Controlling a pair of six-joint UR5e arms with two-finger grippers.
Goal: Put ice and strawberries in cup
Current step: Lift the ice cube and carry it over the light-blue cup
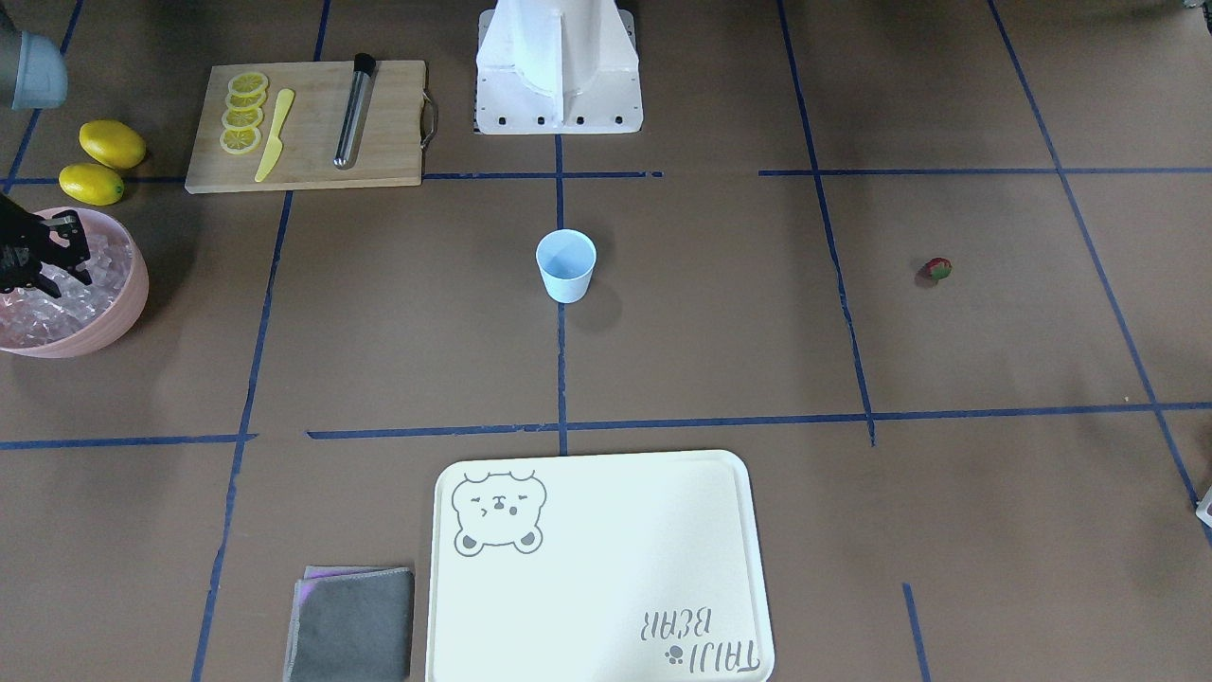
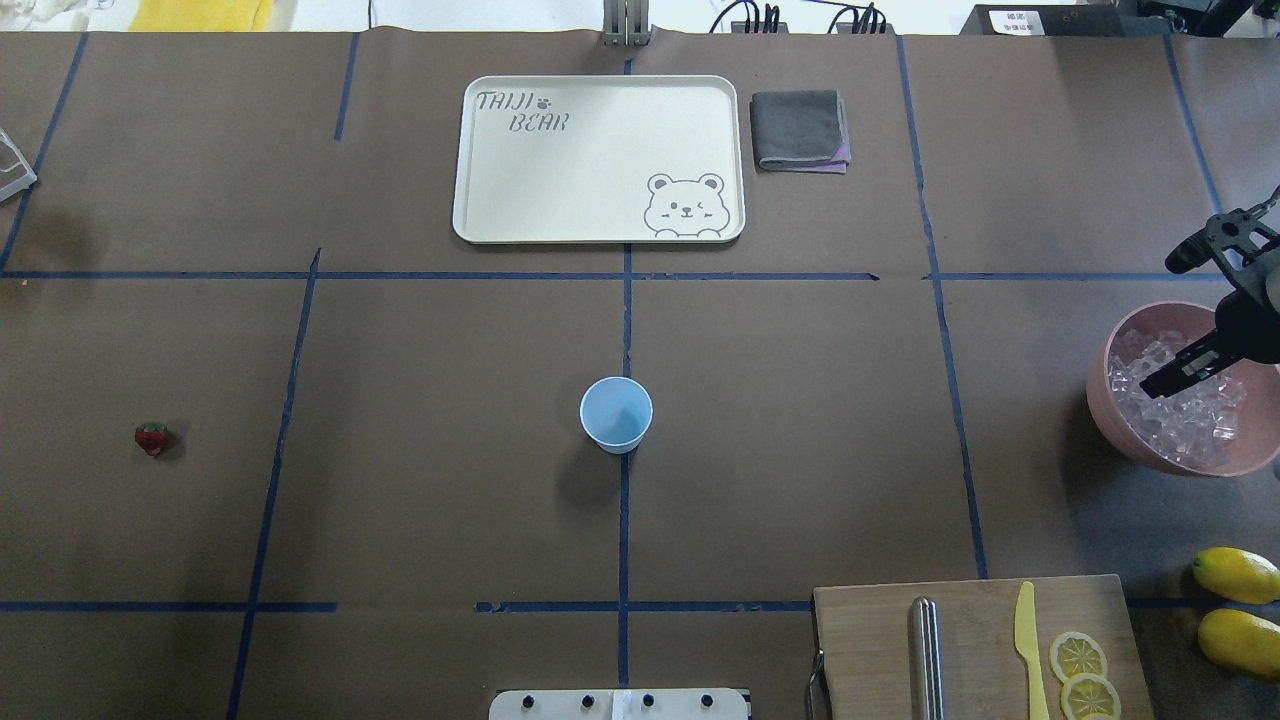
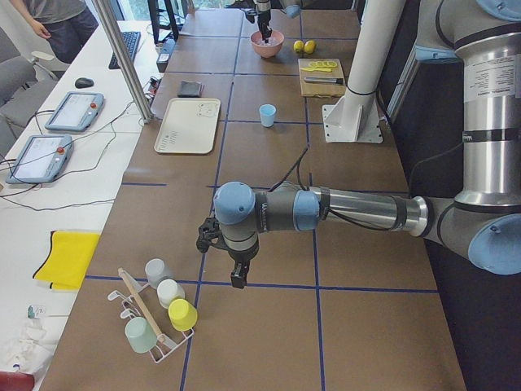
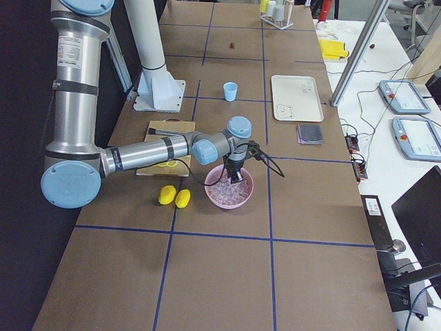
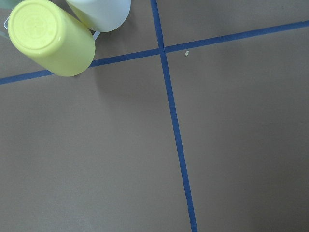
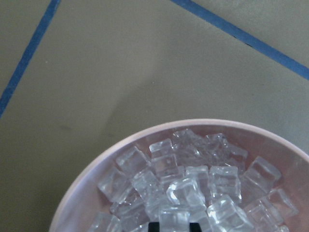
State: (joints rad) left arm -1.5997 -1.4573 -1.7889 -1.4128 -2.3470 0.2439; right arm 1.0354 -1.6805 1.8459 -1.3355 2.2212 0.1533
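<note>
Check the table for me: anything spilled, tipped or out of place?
Nothing stands out. The cup stands upright and empty at mid-table, the ice sits inside the pink bowl, the strawberry lies alone on bare table, and the lemon slices sit on the cutting board.

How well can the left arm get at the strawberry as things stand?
Probably yes: the strawberry lies alone on the bare table on that arm's side, and the left end effector hangs near the cup rack, with nothing seen between them.
</note>
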